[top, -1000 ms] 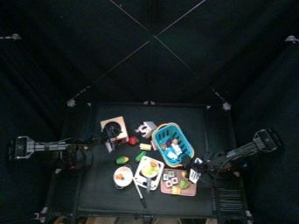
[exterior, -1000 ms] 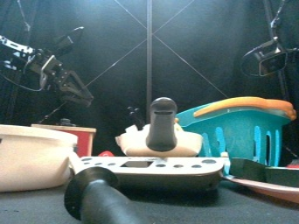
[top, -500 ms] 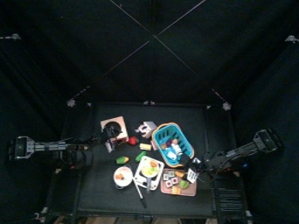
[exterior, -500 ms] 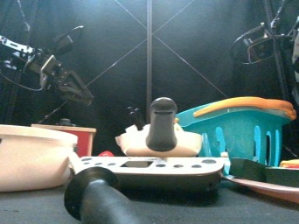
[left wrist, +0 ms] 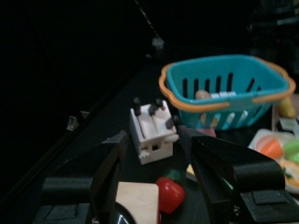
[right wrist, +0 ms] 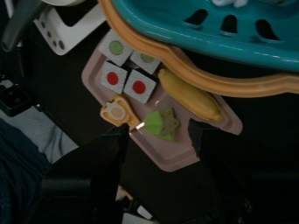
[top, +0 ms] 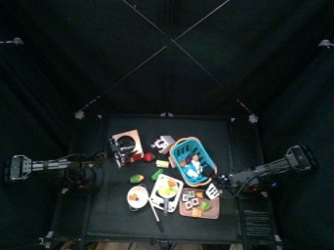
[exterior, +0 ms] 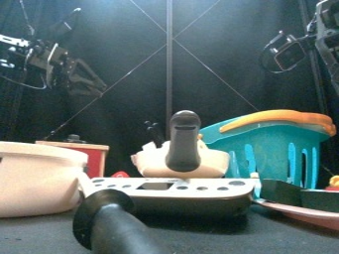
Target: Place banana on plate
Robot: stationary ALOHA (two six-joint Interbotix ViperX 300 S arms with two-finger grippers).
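Observation:
The yellow banana lies on a pink tray, beside sushi pieces and a green piece, just under the teal basket's rim. The tray sits at the table's front right in the top view. A white plate holding some food lies left of the tray. My right gripper is open and hovers above the tray's edge, close to the banana; in the top view it is at the tray's right. My left gripper is open and empty at the table's left side.
A teal basket with items stands mid-table, right of centre. A small white block toy and a red tomato-like piece lie in front of my left gripper. A black-handled utensil lies at the front edge.
My right gripper has moved up a little. My left arm has drawn back a little toward the left edge.

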